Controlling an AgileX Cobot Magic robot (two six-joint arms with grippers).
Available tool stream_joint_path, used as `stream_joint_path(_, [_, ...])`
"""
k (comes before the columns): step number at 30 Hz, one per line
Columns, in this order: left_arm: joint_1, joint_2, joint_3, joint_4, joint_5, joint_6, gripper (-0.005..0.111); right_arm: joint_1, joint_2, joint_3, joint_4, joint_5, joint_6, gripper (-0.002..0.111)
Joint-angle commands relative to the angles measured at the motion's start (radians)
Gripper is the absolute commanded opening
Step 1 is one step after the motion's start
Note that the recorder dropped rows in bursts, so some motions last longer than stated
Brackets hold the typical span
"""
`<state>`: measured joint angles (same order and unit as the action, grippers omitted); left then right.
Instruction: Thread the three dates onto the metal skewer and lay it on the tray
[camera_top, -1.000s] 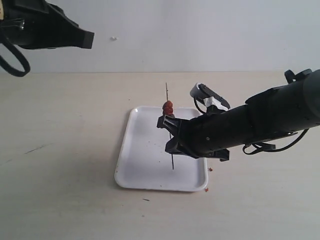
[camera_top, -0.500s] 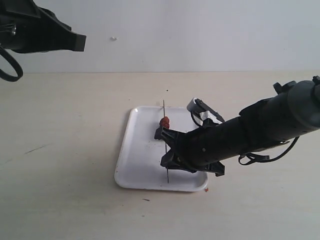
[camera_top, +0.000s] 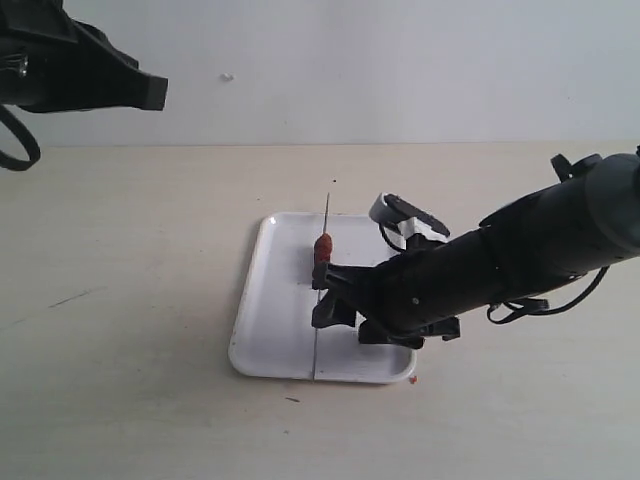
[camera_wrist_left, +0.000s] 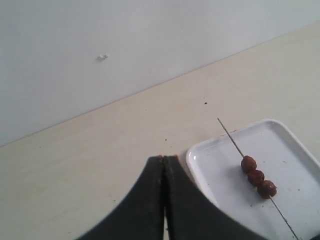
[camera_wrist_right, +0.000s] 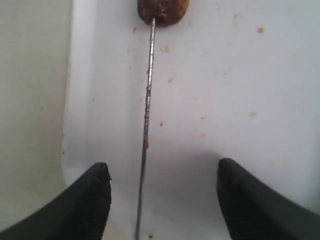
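The metal skewer (camera_top: 317, 330) lies lengthwise across the white tray (camera_top: 250, 335), its far tip past the far rim. The three dates (camera_top: 322, 250) sit in a row on it toward the far end, clearest in the left wrist view, where the dates (camera_wrist_left: 256, 176) lie along the skewer (camera_wrist_left: 230, 137) over the tray (camera_wrist_left: 200, 150). My right gripper (camera_top: 328, 293) hovers low over the tray, open; in its wrist view the gripper (camera_wrist_right: 163, 167) straddles the bare skewer shaft (camera_wrist_right: 147, 110) without touching it, one date (camera_wrist_right: 163, 10) ahead. My left gripper (camera_wrist_left: 165, 159) is shut and empty, raised to the tray's left.
Reddish crumbs (camera_top: 412, 379) lie on the table by the tray's near right corner, and more speckle the tray floor (camera_wrist_right: 225, 90). The left arm (camera_top: 90, 80) hangs high at the far left. A pale wall stands behind the table.
My right gripper has opened and let go of the skewer. The skewer went from standing tilted in the grip to lying flat on the tray, shifted slightly left. The left arm barely moved.
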<state>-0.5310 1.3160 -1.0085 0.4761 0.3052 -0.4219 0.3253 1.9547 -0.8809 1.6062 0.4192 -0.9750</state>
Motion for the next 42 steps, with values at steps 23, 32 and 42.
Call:
stream_joint_path(23, [0.045, -1.085, 0.732, -0.008, -0.228, -0.129, 0.000, 0.001, -0.891, 0.089, -0.324, -0.051, -0.313, 0.000])
stream_joint_path(32, [0.074, -1.310, 0.825, -0.017, -0.111, -0.188, 0.000, 0.001, -1.412, 0.349, -0.323, -0.112, -0.317, 0.000])
stream_joint_path(42, [0.074, -1.314, 0.825, -0.018, -0.019, -0.184, 0.000, 0.001, -1.672, 0.354, -0.323, -0.100, -0.303, 0.000])
